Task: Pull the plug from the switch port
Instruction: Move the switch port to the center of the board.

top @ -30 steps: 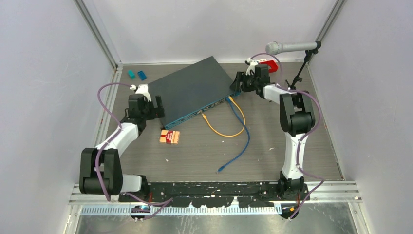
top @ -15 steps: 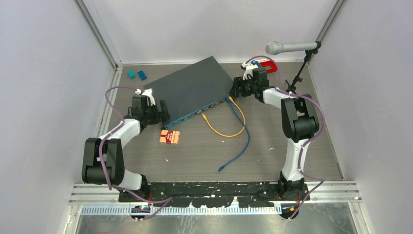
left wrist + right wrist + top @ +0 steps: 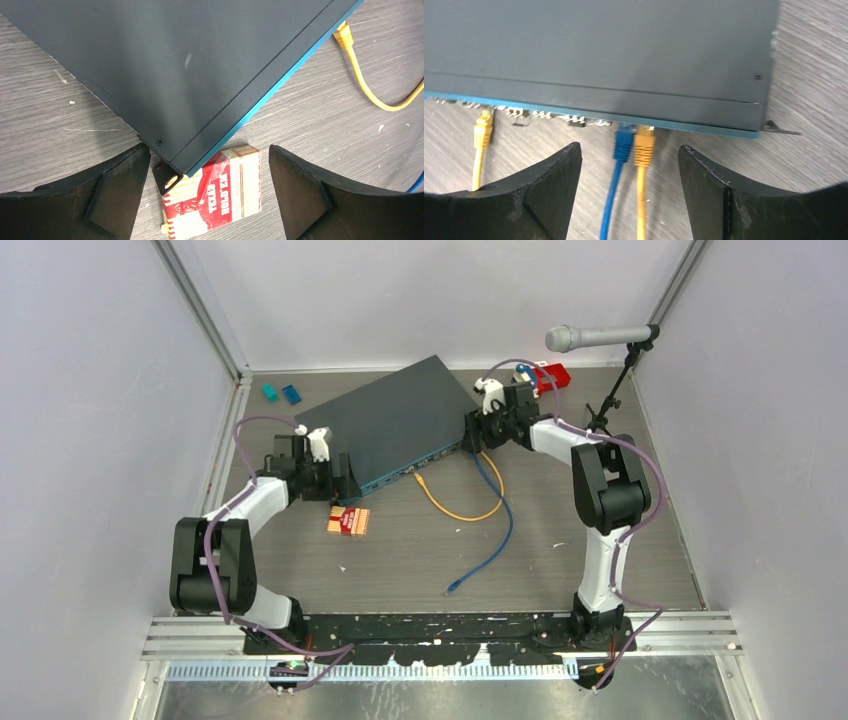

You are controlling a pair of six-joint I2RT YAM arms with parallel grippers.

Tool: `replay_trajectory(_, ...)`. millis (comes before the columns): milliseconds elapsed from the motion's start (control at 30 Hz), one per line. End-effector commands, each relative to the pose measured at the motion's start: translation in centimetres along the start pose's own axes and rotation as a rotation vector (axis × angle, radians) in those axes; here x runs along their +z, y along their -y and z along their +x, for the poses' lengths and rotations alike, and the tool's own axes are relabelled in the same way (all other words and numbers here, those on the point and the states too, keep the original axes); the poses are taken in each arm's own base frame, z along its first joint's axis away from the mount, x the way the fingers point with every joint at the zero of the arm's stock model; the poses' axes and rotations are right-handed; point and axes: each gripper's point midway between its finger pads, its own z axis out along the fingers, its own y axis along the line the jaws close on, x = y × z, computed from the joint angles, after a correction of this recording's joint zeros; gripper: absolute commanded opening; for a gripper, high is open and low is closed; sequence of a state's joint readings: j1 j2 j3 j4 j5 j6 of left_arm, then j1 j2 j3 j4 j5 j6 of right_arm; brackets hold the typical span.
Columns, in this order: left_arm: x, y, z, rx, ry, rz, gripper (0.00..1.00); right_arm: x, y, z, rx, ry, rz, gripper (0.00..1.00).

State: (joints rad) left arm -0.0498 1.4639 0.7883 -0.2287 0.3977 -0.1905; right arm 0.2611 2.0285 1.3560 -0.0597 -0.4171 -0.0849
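The switch [image 3: 395, 425] lies at an angle at the back of the table, slate-grey on top with a teal front edge [image 3: 574, 111]. A blue plug [image 3: 624, 142] and a yellow plug [image 3: 644, 145] sit side by side in ports near its right end. My right gripper [image 3: 629, 149] is open, with both plugs between its fingers and touching neither; it hovers at that corner [image 3: 472, 432]. Another yellow plug [image 3: 483, 131] lies by the front edge, and I cannot tell if it is inserted. My left gripper [image 3: 207, 152] is open astride the switch's near-left corner [image 3: 340, 475].
A red-and-white card box [image 3: 348, 521] lies partly under the switch's left corner [image 3: 220, 195]. Yellow cable [image 3: 455, 510] and blue cable [image 3: 497, 540] loop over the table's middle. A microphone [image 3: 590, 337] on a stand, a red object [image 3: 553, 375] and small blue pieces [image 3: 291, 394] stand at the back.
My left gripper has moved right onto the switch's near-left corner and its jaws have narrowed a little. My right gripper has shifted left from the switch's right side to over the plugs.
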Motion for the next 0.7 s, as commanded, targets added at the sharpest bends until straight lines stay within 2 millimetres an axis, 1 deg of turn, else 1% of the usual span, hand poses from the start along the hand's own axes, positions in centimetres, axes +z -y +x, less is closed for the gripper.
replay_trajectory(0, -1.4, 1.1, -1.3, 0.101, 0.031, 0.051, 0.91, -3.2, -1.4, -4.0, -0.194, 0.055, 0.015, 0.76)
replay_trajectory(167, -2.3, 1.1, -1.5, 0.188, 0.048, 0.048, 0.93, -3.8, -0.4, -4.1, -0.302, 0.008, 0.053, 0.79)
replay_trajectory(233, -2.7, 1.0, -1.5, 0.225, 0.056, 0.044, 0.99, -4.1, 0.1, -4.1, -0.354, -0.011, 0.072, 0.80)
replay_trajectory(267, -2.8, 1.0, -1.5, 0.245, 0.060, 0.044, 1.00, -4.2, 0.3, -4.1, -0.381, -0.025, 0.079, 0.80)
replay_trajectory(433, -3.2, 0.9, -1.6, 0.299, 0.077, 0.037, 1.00, -4.5, 2.2, -4.6, -0.530, -0.107, 0.127, 0.81)
replay_trajectory(600, -3.2, 0.8, -1.7, 0.320, 0.082, 0.035, 1.00, -3.9, 3.8, -4.9, -0.607, -0.167, 0.137, 0.81)
replay_trajectory(667, -3.1, 0.7, -1.5, 0.325, 0.080, 0.031, 0.99, -3.6, 4.3, -4.7, -0.637, -0.208, 0.126, 0.79)
